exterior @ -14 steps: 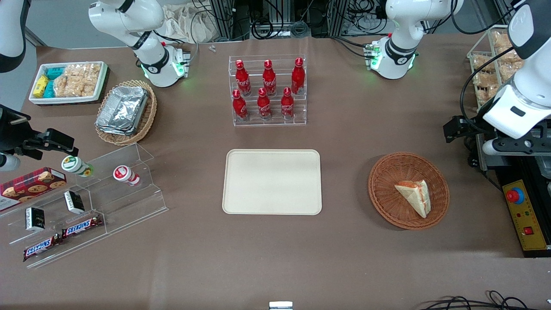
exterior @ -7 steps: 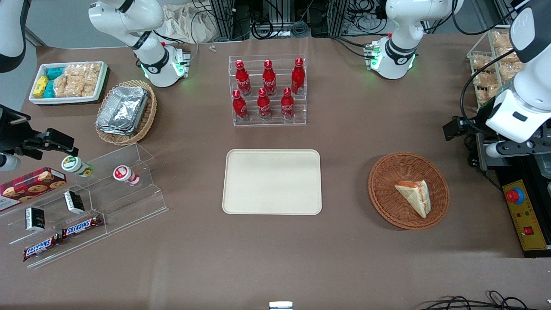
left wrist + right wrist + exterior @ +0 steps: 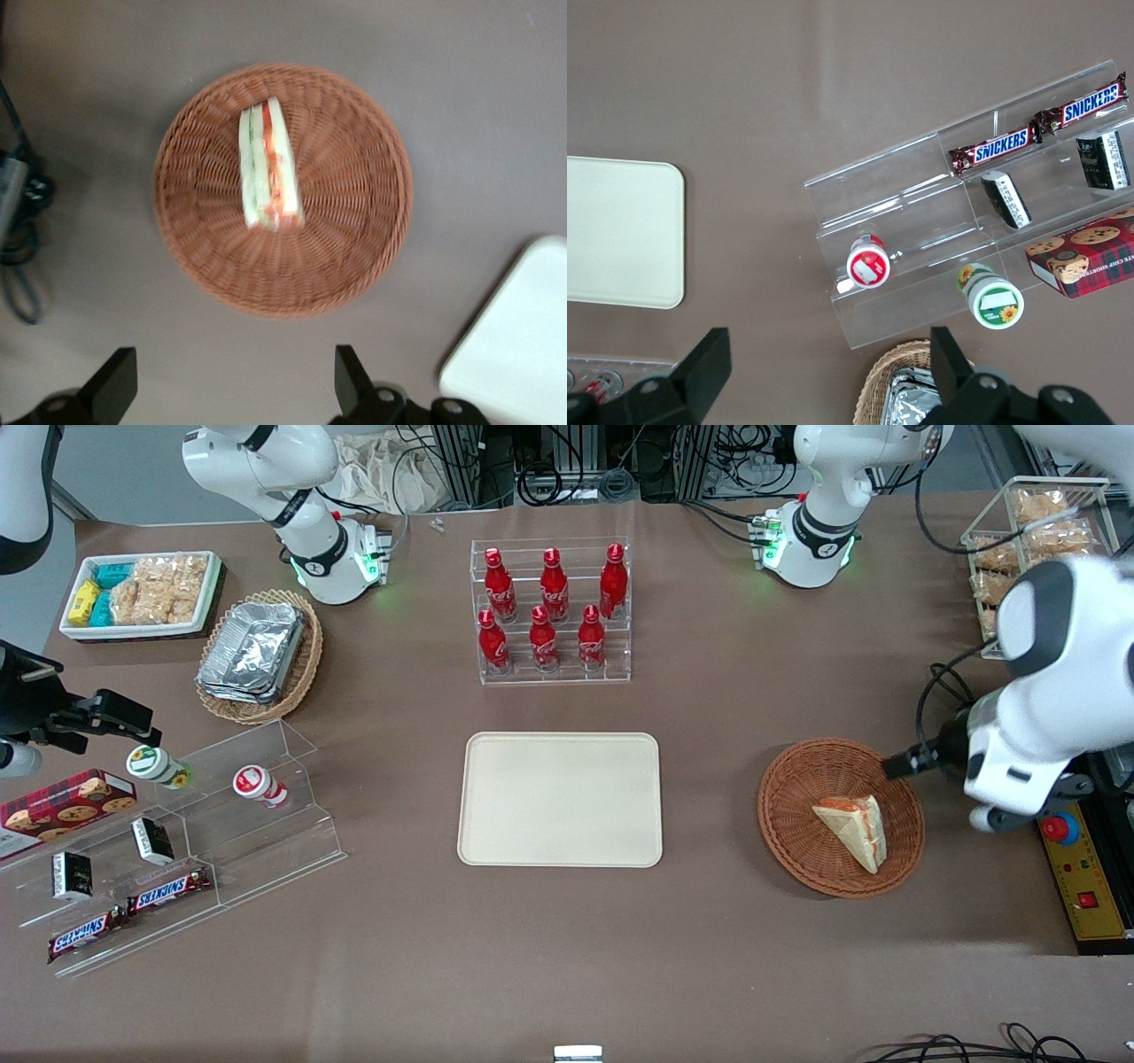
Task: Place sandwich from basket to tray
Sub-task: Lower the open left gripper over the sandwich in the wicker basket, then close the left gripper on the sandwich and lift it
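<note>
Sandwich: lies on its side in the round basket, toward the working arm's end of the bench. Tray: flat, beside the basket, bare bench between their rims. Tool: above the basket's rim, fingers spread apart, clear of the sandwich.

We are seeing a reddish-brown woven basket holding a pale sandwich striped orange-red and green, a cream tray on a dull brown worktop, and the black-fingered hand above.
</note>
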Robot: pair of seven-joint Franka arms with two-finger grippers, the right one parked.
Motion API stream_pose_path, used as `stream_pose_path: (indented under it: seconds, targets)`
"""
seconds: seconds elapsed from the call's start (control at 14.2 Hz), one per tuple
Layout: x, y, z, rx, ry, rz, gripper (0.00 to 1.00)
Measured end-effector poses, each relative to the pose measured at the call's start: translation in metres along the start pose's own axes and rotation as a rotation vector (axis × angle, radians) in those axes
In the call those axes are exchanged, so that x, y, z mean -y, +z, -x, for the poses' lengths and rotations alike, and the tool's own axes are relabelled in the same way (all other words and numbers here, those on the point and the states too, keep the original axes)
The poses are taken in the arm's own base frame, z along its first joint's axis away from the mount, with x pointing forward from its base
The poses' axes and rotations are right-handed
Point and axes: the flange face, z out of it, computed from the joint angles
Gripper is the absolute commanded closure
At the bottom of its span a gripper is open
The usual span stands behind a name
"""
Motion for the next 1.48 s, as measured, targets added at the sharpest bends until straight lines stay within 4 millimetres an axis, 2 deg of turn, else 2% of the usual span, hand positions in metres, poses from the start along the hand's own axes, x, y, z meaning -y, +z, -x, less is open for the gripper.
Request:
stream_pose_path:
  seconds: [0.21,0.42,0.71,0.92,0.99,1.13,1.27,1.48]
  targets:
    - [-0.006,0.065,-0.01,-0.02,-0.161,0.026,0.0]
    - [-0.004,0.116,-0.013,-0.025,-0.231,0.027,0.0]
    - [0.019,0.149,-0.03,-0.06,-0.273,0.026,0.0]
    - [0.014,0.178,-0.037,-0.082,-0.331,0.056,0.01]
    - [0.011,0.186,-0.037,-0.083,-0.34,0.06,0.17]
    - [0.008,0.199,-0.037,-0.072,-0.345,0.056,1.0]
    - [0.008,0.203,-0.037,-0.068,-0.355,0.054,1.0]
    - [0.006,0.196,-0.038,-0.079,-0.368,0.063,1.0]
